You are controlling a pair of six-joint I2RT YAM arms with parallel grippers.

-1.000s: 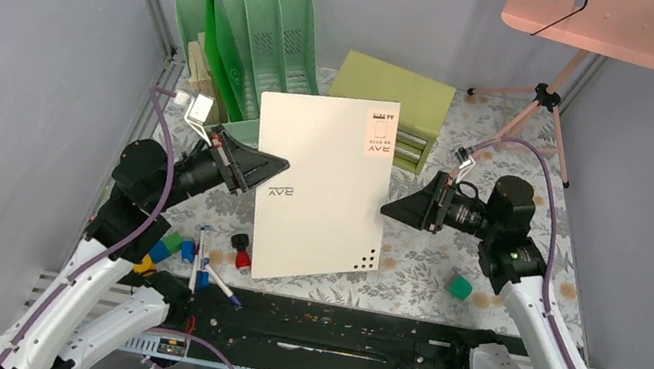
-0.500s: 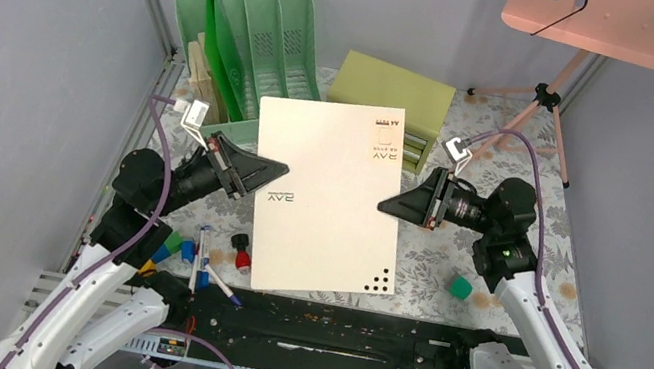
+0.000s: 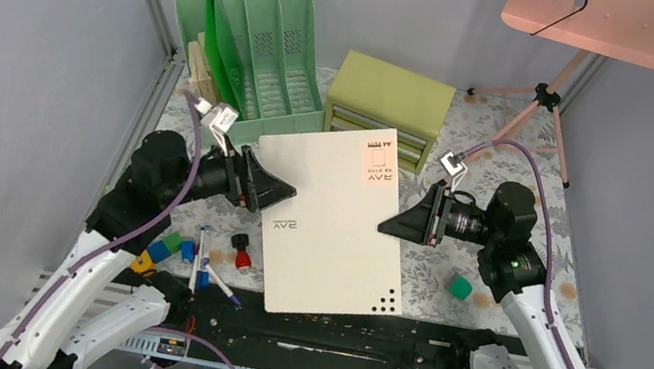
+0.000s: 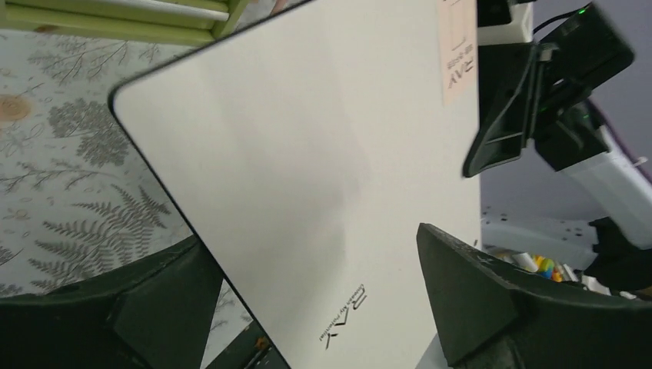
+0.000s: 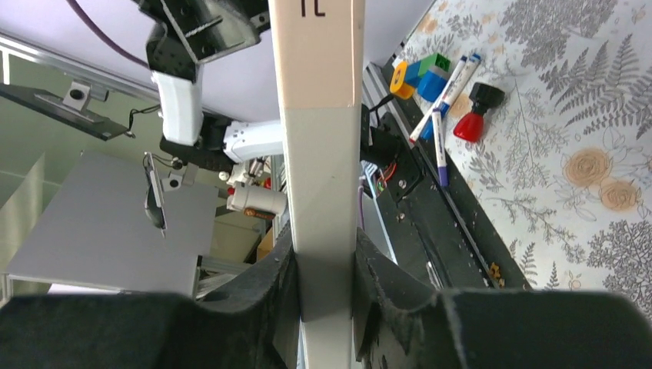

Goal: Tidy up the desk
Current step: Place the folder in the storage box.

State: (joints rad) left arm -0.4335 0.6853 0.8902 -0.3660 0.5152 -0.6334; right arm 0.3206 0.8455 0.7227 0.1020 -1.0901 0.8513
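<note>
**Table** (image 3: pixel 452 257): one, with a fern-and-flower covering; it filled the workspace floor and carried all loose items.

**Flat white box** (image 3: pixel 333 216): one, with a pale label near its far corner. It was held in the air over the middle of the table.

**File rack** (image 3: pixel 267 42): one, green, at the far left.

**Drawer chest** (image 3: pixel 390 94): one, yellow-green, at the far middle, just beside the rack.

**Markers** (image 3: pixel 204 259): at least two, lying near the front left edge.

**Red stamp** (image 3: pixel 242 253): one, with a black knob, just beside the markers.

**Small blocks** (image 3: pixel 174 241): at least three, green, blue and yellow, clustered left of the markers.

**Green cube** (image 3: pixel 459 287): one, alone at the front right.

**Pink perforated board on a tripod** (image 3: pixel 625 24): one, in the far right corner.

**Left tool** (image 3: pixel 286 190): fingers (image 4: pixel 469 292) spread wide, with the box's left edge lying between them. Contact with the pads could not be made out.

**Right tool** (image 3: pixel 384 225): fingers (image 5: pixel 281 292) pressed on both faces of the box's right edge, pinching it.
</note>
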